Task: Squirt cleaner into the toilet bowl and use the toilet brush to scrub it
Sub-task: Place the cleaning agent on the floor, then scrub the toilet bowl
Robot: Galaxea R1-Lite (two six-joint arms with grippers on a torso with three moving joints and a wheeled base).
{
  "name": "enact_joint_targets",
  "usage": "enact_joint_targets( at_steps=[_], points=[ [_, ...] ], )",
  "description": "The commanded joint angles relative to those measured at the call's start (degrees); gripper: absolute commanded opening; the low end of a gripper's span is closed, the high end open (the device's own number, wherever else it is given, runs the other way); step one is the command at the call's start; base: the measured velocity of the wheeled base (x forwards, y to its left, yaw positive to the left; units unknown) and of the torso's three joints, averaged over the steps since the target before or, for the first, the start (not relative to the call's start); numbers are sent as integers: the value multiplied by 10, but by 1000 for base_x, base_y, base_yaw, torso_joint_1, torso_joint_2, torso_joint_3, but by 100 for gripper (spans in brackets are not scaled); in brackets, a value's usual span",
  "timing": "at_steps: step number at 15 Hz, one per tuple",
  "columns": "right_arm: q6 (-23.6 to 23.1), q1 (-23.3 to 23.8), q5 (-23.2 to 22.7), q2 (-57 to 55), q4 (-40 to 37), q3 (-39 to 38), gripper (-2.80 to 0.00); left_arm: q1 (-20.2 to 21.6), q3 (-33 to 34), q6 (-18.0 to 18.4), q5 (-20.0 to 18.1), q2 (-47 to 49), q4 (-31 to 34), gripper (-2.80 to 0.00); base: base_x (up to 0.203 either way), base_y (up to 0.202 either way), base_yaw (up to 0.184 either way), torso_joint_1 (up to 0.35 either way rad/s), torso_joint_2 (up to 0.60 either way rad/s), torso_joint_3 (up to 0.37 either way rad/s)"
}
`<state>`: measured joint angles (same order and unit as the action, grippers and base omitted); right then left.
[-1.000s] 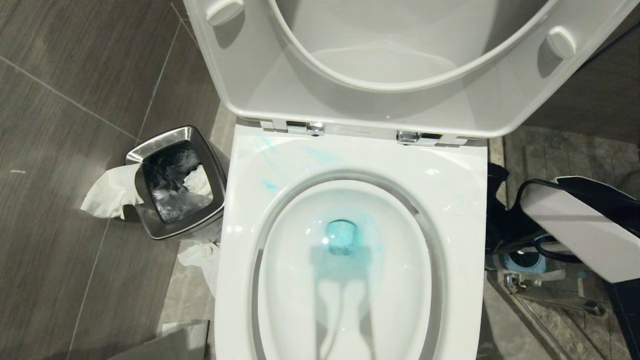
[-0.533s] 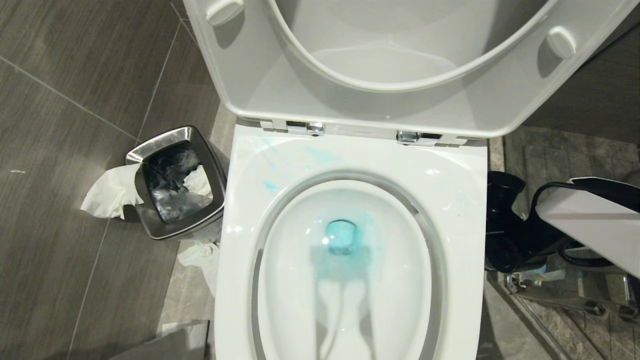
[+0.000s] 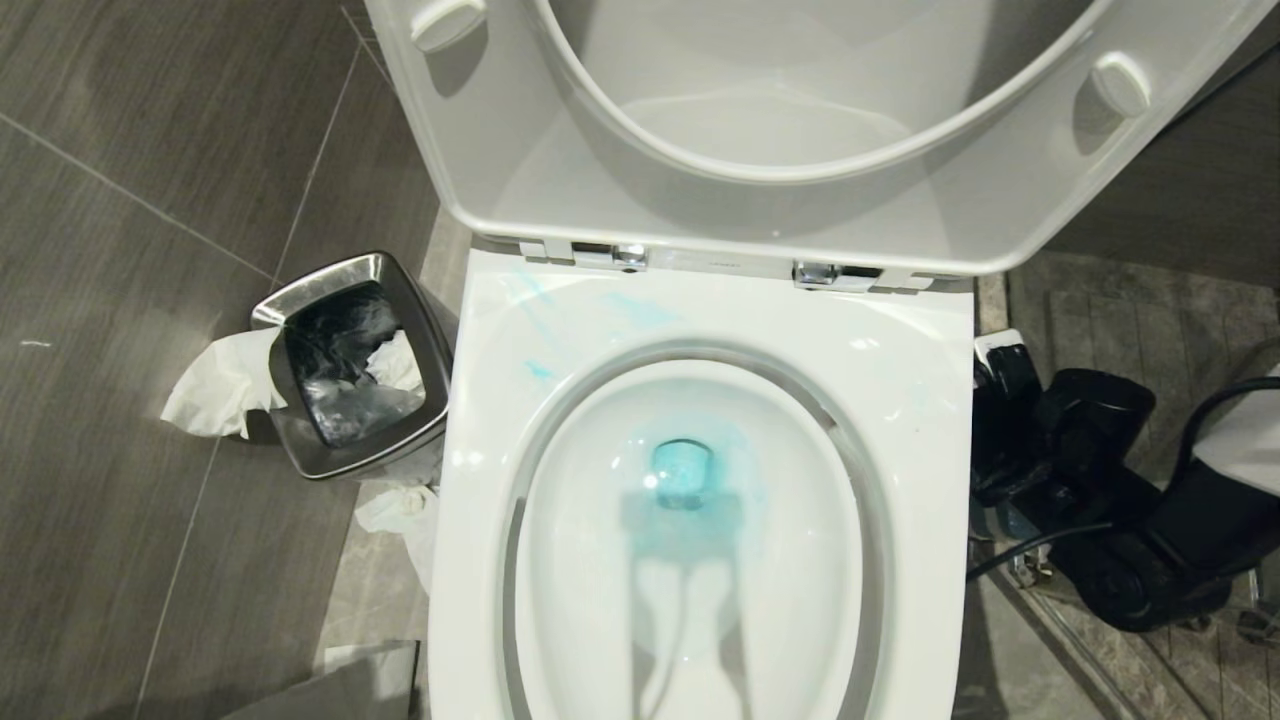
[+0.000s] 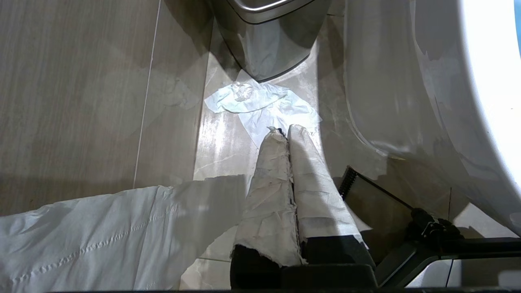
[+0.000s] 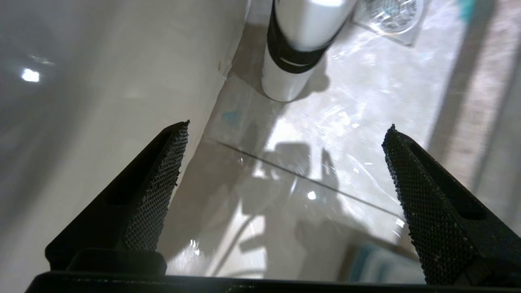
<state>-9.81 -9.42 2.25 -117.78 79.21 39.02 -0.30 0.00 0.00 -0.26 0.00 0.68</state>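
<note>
The toilet bowl (image 3: pixel 700 480) is seen open, glossy white, its seat and lid raised. The cleaner (image 3: pixel 683 478) is pooled turquoise at the drain, with thin smears left on the back rim. The right gripper (image 5: pixel 285 162) is held low beside the bowl's outer wall — its jaws spread wide, empty. The left gripper (image 4: pixel 285 132) is closed tight, paper-wrapped, near a steel bin (image 3: pixel 350 365).
</note>
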Motion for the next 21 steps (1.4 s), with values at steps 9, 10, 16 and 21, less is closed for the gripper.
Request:
enact_joint_targets(
  at_steps=[9, 10, 16, 21],
  points=[
    [-2, -2, 47, 266, -47, -201, 0, 0, 0, 0, 0, 1, 0, -280, 0, 0, 0, 0, 0, 0],
    [-1, -1, 61, 297, -88, -200, 0, 0, 0, 0, 0, 1, 0, -280, 0, 0, 0, 0, 0, 0],
    [0, 63, 110, 472, -502, -66, 0, 0, 0, 0, 0, 1, 0, -280, 0, 0, 0, 0, 0, 0],
    [5, 71, 125, 531, -691, 10, 0, 0, 0, 0, 0, 1, 0, -280, 0, 0, 0, 0, 0, 0]
  ],
)
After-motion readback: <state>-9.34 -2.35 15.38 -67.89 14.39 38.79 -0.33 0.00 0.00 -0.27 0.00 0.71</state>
